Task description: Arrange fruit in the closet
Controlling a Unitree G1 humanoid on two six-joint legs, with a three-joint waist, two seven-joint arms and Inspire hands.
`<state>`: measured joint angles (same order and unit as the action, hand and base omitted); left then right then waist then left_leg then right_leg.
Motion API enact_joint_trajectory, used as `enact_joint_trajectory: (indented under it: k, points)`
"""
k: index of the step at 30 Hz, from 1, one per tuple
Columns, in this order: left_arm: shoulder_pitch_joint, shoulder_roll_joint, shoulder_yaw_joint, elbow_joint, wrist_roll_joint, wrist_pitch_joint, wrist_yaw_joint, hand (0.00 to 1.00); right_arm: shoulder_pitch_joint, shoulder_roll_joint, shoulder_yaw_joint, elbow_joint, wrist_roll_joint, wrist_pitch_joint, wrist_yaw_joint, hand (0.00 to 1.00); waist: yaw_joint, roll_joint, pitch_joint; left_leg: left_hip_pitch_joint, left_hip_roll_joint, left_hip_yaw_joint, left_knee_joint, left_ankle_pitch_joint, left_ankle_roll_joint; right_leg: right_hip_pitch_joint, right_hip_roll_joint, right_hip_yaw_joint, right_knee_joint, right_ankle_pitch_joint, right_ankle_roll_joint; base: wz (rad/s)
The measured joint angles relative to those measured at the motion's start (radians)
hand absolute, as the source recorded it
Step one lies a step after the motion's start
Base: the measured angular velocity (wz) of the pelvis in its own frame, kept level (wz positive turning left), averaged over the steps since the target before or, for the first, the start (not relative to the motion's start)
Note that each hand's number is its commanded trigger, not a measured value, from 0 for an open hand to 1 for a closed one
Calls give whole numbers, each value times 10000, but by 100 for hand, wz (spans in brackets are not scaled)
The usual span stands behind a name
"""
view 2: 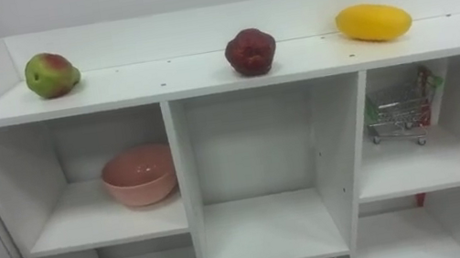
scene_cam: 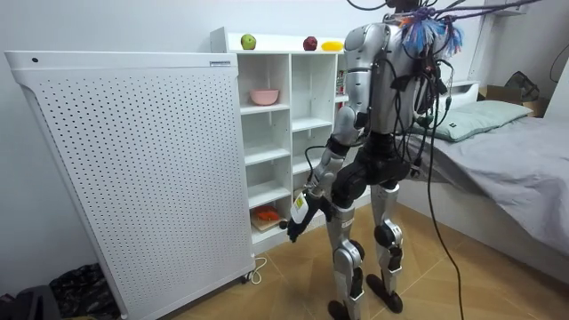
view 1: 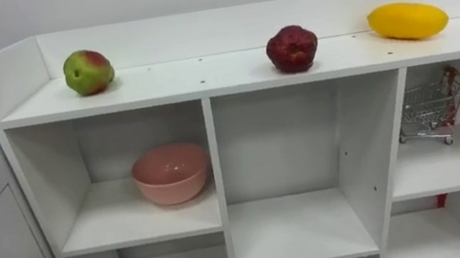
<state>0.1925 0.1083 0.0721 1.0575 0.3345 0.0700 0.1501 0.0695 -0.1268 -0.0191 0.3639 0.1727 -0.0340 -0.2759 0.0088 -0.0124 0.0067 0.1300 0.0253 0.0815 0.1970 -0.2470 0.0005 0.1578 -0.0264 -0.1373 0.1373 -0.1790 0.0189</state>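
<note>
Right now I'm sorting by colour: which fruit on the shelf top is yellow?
The elongated fruit at the right end; the middle fruit is dark red, the left fruit green-red.

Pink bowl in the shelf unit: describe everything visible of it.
The pink bowl is round, plain, smooth and faintly glossy, like plastic or glazed ceramic, with a thin rim. It stands upright, mouth up, on the board of the upper left compartment of the white shelf unit. It sits toward that compartment's right side, close to the divider; whether it touches the divider cannot be told. What shows of its inside looks empty. Nothing else touches it.
</note>
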Motion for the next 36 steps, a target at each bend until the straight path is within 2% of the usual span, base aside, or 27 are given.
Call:
enact_joint_trajectory:
  k: [4, 7, 10, 11, 13, 15, 18, 24, 28, 30, 36]
  points:
    - [-50, 4, -7, -51, -20, -126, 4, 0, -92, -34, -6, -1849, -381, -30, -217, 0, 16, -73, -16, 18, -16, -29, -91, 4, 5, -12, -16, -24, -7, 0, 0, 3]
    - [2, 41, 12, -58, -196, -225, 4, 0, -447, -107, -62, -2387, -631, -76, -524, 0, 16, -133, -42, 20, -33, -27, -101, 4, 6, -36, -40, -25, -7, 1, 1, 0]
    - [31, 71, 23, -46, -196, -363, 4, 0, -832, -405, -58, -3395, -677, -97, -640, 0, 79, -159, -58, 39, -33, -7, -103, 4, 6, -61, -40, -24, -6, 1, 1, -5]
    - [-3, 101, 25, 84, -239, -433, -3, 0, -1104, -518, -56, -3657, -678, -206, -719, 0, 142, -163, -54, 82, -23, -17, -109, 4, 6, -10, -25, -25, -14, 1, 1, -5]
    - [-59, 145, 21, 244, -283, -487, -27, 0, -1488, -708, -56, -3842, -678, -426, -824, 0, 208, -179, -52, 179, -8, -13, -142, 4, 6, 81, -7, -27, -16, 1, 1, -2]
    - [-45, 146, 14, 242, -279, -488, -34, 0, -1975, -825, -49, -3978, -702, -438, -863, 0, 276, -196, -50, 178, -4, 4, -147, 11, 11, 101, -6, -34, -13, 1, 2, 0]
    - [-29, 186, 14, 241, -273, -477, -32, 0, -2617, -880, -32, -4197, -911, -482, -851, 0, 288, -256, -32, 108, -7, -37, -73, 29, 12, 57, -12, -67, -9, 1, 1, 0]
    - [51, 265, 12, 436, -258, -459, -23, 0, -3270, -898, -68, -4218, -962, -523, -941, 0, 295, -344, -53, -51, -19, -221, -67, 34, 15, -28, -29, -272, 71, 1, 1, 6]
    - [105, 271, 8, 423, -253, -459, -42, 0, -4024, -956, -124, -4247, -992, -526, -1218, 0, 284, -371, -71, -57, -17, -357, -5, 43, 15, -28, -18, -324, 129, 1, 1, 7]
    - [94, 292, 26, 407, -189, -459, -42, 0, -4274, -958, -126, -4247, -998, -553, -1339, 0, 297, -395, -83, -65, -25, -409, 16, 44, 16, -12, -23, -338, 130, 1, 1, 9]
    - [-62, 342, 16, 378, -111, -421, -39, 0, -4454, -959, -122, -4246, -998, -606, -1577, 0, 650, -488, -77, -83, -40, -449, 31, 53, 27, -54, -48, -470, 127, 1, 1, 2]
